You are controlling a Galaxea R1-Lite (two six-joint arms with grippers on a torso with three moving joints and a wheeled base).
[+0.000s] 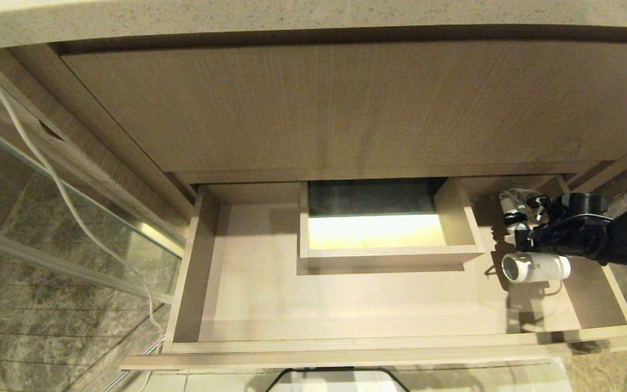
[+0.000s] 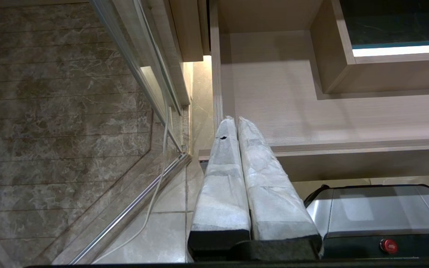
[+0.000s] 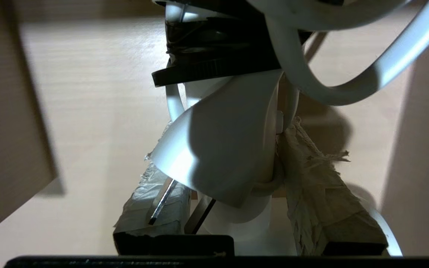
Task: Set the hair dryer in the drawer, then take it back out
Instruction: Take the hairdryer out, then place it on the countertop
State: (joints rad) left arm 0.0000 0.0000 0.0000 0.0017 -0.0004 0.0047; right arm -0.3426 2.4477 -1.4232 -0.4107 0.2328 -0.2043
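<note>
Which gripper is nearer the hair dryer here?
Right. The right gripper has its fingers on either side of the hair dryer inside the drawer. The left gripper hangs outside the drawer's opposite front corner, shut and empty.

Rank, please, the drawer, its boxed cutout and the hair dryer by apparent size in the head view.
1. The drawer, by far the widest.
2. The boxed cutout inside it.
3. The hair dryer, smallest, at the drawer's right end.
</note>
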